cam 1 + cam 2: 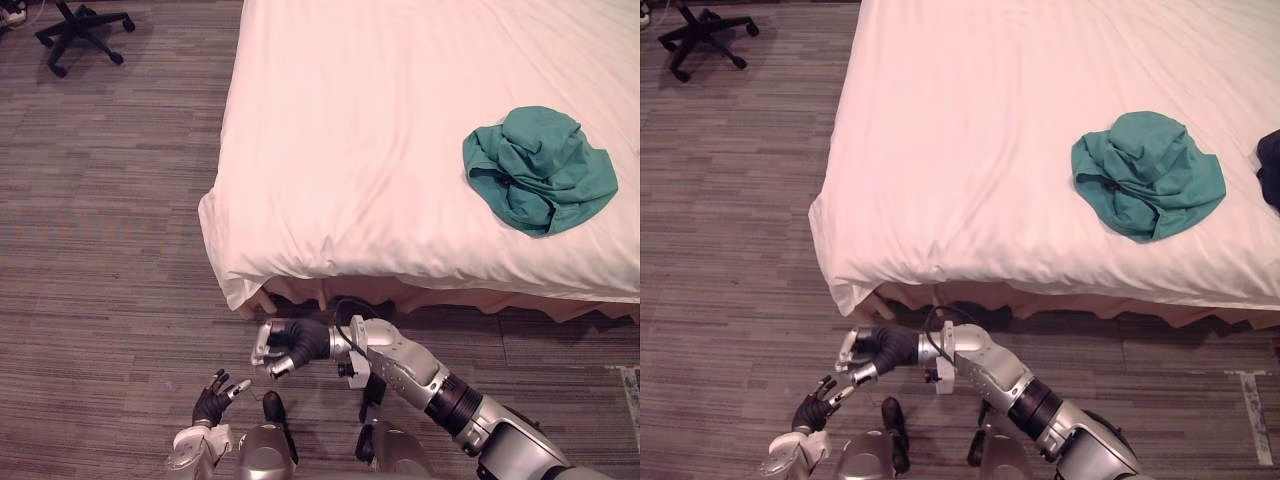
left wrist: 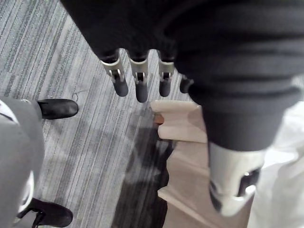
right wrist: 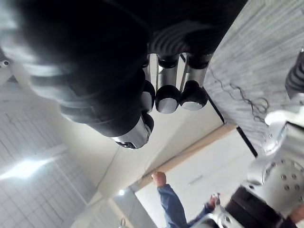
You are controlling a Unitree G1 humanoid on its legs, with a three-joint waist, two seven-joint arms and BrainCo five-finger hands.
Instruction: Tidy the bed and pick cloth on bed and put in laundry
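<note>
A crumpled teal cloth [image 1: 538, 168] lies on the white bed [image 1: 380, 150], toward its right side and near the front edge. A dark cloth [image 1: 1271, 170] peeks in at the bed's right edge. My right hand [image 1: 287, 346] hangs low over the floor just in front of the bed's near left corner, its fingers [image 3: 168, 97] curled and holding nothing. Below it and a little to the left, my left hand [image 1: 213, 402] is held close to my body with its fingers [image 2: 141, 90] relaxed and empty. Both hands are far from the teal cloth.
Grey wood-pattern floor [image 1: 100, 250] runs along the left and front of the bed. A black office chair base [image 1: 80, 30] stands at the far left. A beige bed skirt [image 1: 450, 297] hangs under the sheet. A person's blue sleeve [image 3: 170, 205] appears in the right wrist view.
</note>
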